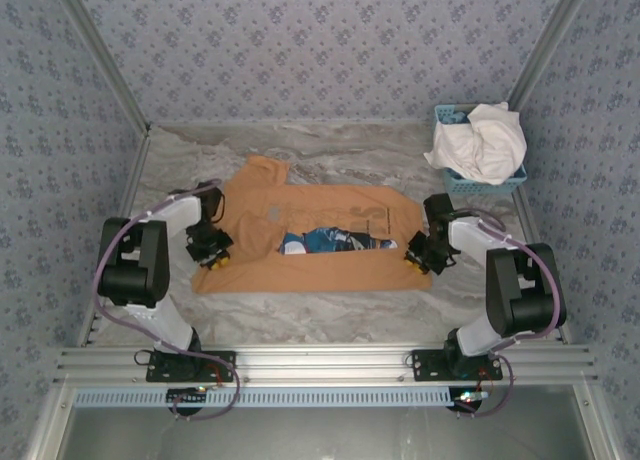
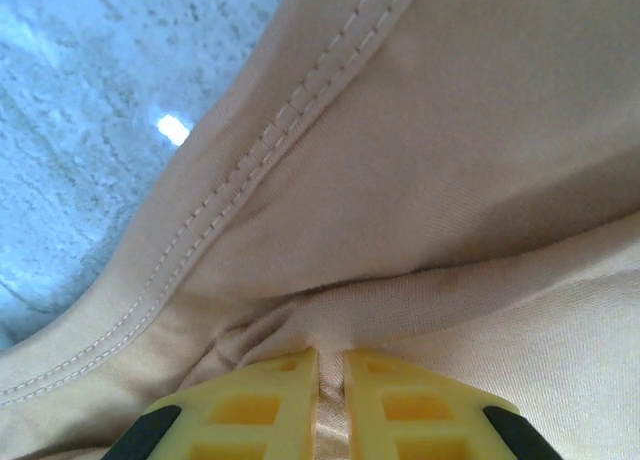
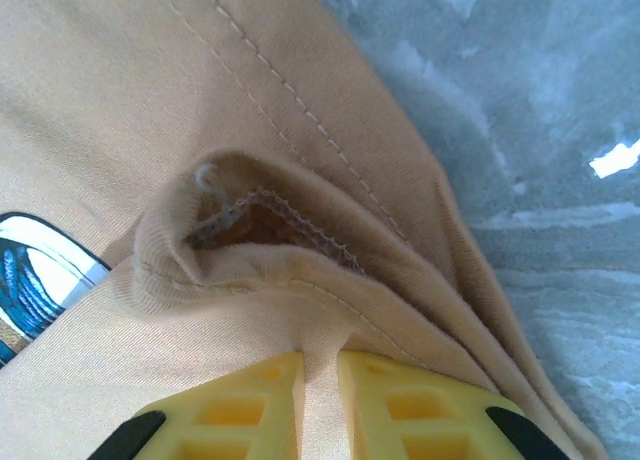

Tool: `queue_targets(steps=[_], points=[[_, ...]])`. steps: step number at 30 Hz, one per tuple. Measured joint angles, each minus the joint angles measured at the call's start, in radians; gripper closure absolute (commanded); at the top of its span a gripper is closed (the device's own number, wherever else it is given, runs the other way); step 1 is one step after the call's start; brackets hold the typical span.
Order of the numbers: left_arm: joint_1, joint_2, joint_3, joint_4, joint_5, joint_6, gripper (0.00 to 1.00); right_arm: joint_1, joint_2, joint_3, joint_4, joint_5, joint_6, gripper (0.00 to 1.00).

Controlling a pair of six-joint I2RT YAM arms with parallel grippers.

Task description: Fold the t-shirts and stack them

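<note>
At mid-frame, my left gripper and right gripper are each at the tan shirt (opposite side edges).

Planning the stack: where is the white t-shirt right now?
In the top view, the white t-shirt is crumpled in the light-blue basket at the far right corner of the table, beyond the right gripper, apart from the tan-orange t-shirt.
</note>
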Motion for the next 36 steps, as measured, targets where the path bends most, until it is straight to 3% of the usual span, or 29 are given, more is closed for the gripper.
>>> queue_targets(steps=[6, 11, 17, 26, 33, 36], points=[[-0.003, -0.084, -0.097, -0.042, -0.046, -0.013, 0.83, 0.043, -0.061, -0.043, -0.072, -0.008, -0.003, 0.77], [0.019, -0.109, -0.051, -0.1, -0.072, -0.013, 0.62, 0.103, -0.113, -0.042, -0.12, 0.008, -0.002, 0.67], [0.016, 0.017, 0.368, -0.084, -0.056, -0.014, 0.45, 0.071, -0.117, 0.093, -0.074, 0.006, -0.057, 0.61], [0.016, 0.458, 0.921, -0.019, 0.069, -0.215, 0.39, -0.047, 0.063, 0.341, 0.018, -0.019, -0.193, 0.62], [0.016, 0.659, 1.12, -0.023, 0.145, -0.381, 0.39, -0.072, 0.101, 0.376, 0.022, -0.034, -0.227, 0.62], [0.016, 0.7, 1.165, -0.024, 0.164, -0.428, 0.44, -0.072, 0.105, 0.376, 0.023, -0.037, -0.23, 0.62]])
